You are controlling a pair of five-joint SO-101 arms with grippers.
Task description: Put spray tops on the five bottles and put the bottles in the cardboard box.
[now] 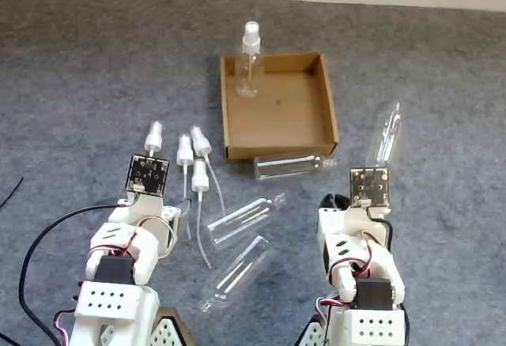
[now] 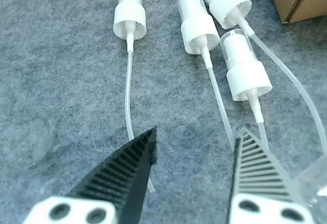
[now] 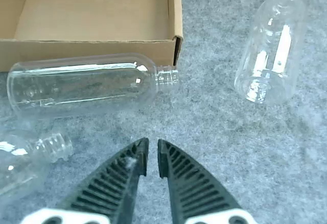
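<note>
now, left gripper [image 2: 199, 130] spread and empty, nearest spray top [image 2: 248, 81] just ahead of its tips; right gripper [image 3: 152, 143] nearly pressed together, empty, a bottle [image 3: 87, 86] lying just ahead against the cardboard box [image 3: 92, 47]; likely best to pinch that top by its collar, not its tube.

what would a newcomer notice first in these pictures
One finished bottle, spray top on, stands upright in the far left corner of the cardboard box. Four loose spray tops lie on the grey mat just ahead of the open left gripper, and four uncapped bottles lie on their sides near the box's front and right.
</note>
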